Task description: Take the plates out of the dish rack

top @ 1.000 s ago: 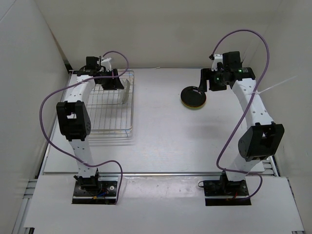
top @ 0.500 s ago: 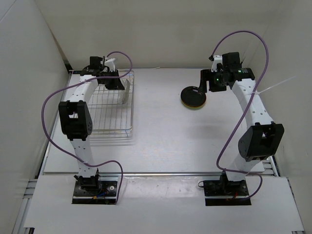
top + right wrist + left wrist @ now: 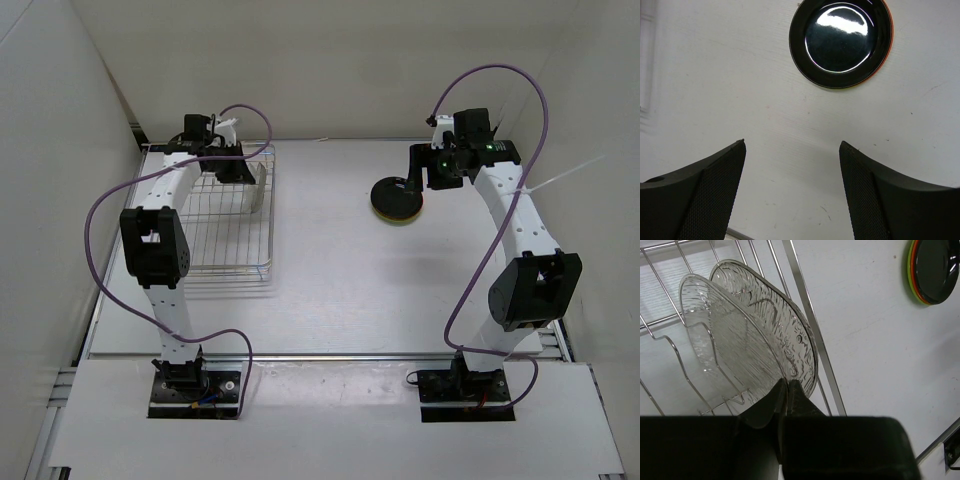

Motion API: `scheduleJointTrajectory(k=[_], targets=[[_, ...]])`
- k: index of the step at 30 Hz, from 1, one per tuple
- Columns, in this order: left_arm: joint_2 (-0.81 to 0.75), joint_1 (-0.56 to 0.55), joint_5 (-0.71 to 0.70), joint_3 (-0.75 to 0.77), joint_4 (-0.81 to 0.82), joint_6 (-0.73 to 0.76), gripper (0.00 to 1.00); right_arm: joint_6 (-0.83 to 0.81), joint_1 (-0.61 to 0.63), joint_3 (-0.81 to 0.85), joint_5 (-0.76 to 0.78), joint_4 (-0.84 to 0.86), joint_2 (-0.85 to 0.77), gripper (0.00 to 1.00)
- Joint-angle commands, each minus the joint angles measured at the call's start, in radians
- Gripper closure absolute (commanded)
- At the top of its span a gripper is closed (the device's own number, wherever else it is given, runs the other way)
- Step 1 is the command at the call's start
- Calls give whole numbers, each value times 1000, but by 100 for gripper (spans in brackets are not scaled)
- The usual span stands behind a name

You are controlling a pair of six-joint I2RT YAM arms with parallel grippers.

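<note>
Two clear plates (image 3: 740, 340) stand on edge, tilted and overlapping, in the wire slots of the rack (image 3: 215, 262), at its far right corner beside the right side rail. Both are ribbed glass and lean the same way. The left end effector (image 3: 786, 390) is closed on the upper rim of one of them, its fingers (image 3: 802, 405) pinched almost together. The rim of the clear plate further from the rail appears to run in between them, though the overlap makes this hard to settle.

The rack lies on the left side of the table (image 3: 330, 270). Well apart from it, on the right side, a black plate (image 3: 840, 37) lies flat on top of a small stack. Orange and green rims show under its edge.

The right end effector (image 3: 792, 144) hangs over the bare table just beside that stack. Its fingers are spread wide and it holds nothing.
</note>
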Motion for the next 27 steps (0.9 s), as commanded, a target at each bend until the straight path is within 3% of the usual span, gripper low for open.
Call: scheduleJointTrajectory(k=[1, 7, 13, 16, 18, 20, 21, 23, 24, 26, 27], targets=[[-117, 1, 11, 74, -45, 19, 89, -16, 5, -8, -5, 18, -44, 21], [-175, 35, 115, 237, -227, 62, 89, -16, 5, -9, 6, 18, -63, 21], [-318, 53, 232, 237, -315, 97, 89, -16, 5, -9, 15, 18, -63, 21], [-339, 53, 305, 327, -413, 140, 89, -16, 5, 11, -6, 18, -72, 21], [-339, -8, 283, 399, -475, 172, 89, -16, 5, 22, -46, 8, -81, 21], [-349, -71, 171, 462, -535, 241, 89, -25, 5, 36, -113, -3, -90, 21], [-362, -159, 34, 462, -535, 266, 89, -25, 5, 53, -138, -17, -90, 20], [-405, -283, -161, 380, -512, 365, 89, -25, 5, 86, -186, -35, -90, 20], [-427, -427, -396, 325, -481, 396, 89, -37, 5, 96, -231, -50, -99, 19], [-491, -576, -653, 119, -394, 500, 89, -37, 5, 114, -281, -61, -109, 19], [-509, -648, -904, 46, -280, 538, 89, -37, 5, 126, -299, -61, -119, 17]])
